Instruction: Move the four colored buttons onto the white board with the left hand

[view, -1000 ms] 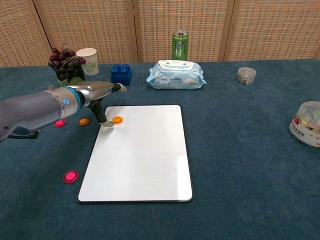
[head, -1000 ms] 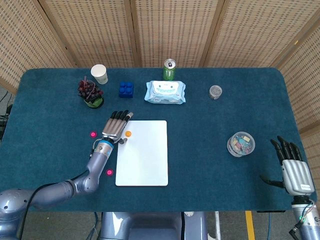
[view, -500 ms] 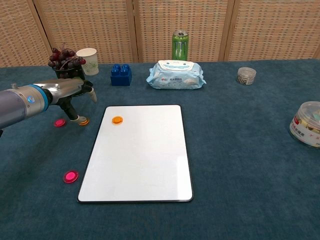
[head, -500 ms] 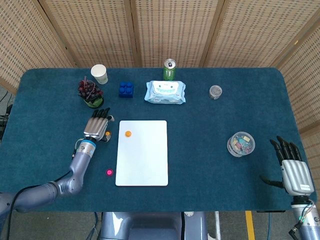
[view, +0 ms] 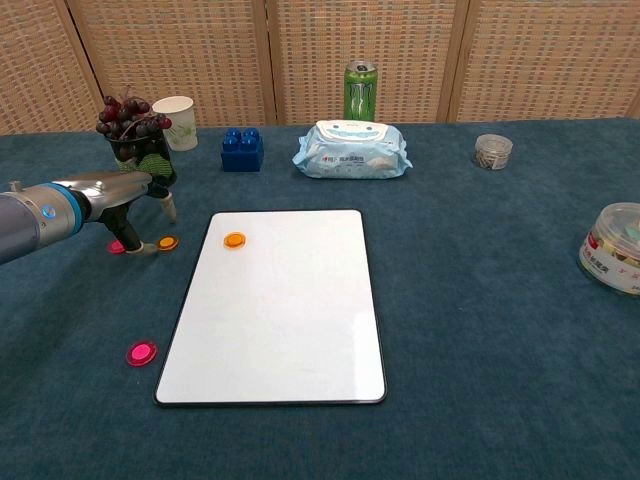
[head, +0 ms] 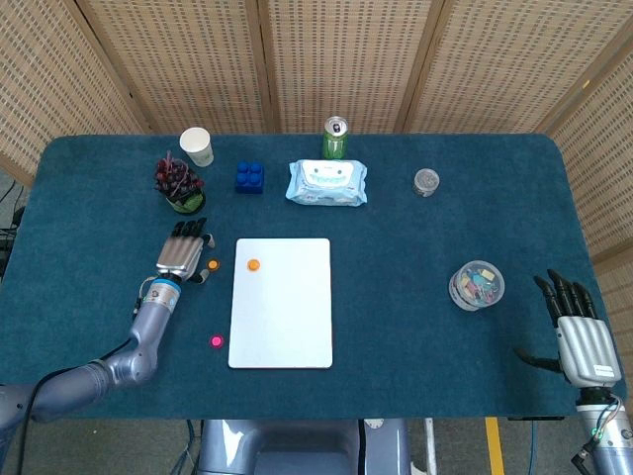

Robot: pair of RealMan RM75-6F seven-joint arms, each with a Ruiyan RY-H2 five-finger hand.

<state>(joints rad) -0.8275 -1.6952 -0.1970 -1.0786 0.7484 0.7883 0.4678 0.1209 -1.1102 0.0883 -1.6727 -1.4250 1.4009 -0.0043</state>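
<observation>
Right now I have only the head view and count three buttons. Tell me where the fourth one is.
Observer: The chest view shows a pink button on the cloth beneath the left hand, just left of the loose orange button.
Operator: Say whether the hand holds it.
Observer: No. In the chest view, the pink button lies flat on the cloth with nothing pinched. One finger points down between the two buttons; I cannot tell whether it touches either.
</observation>
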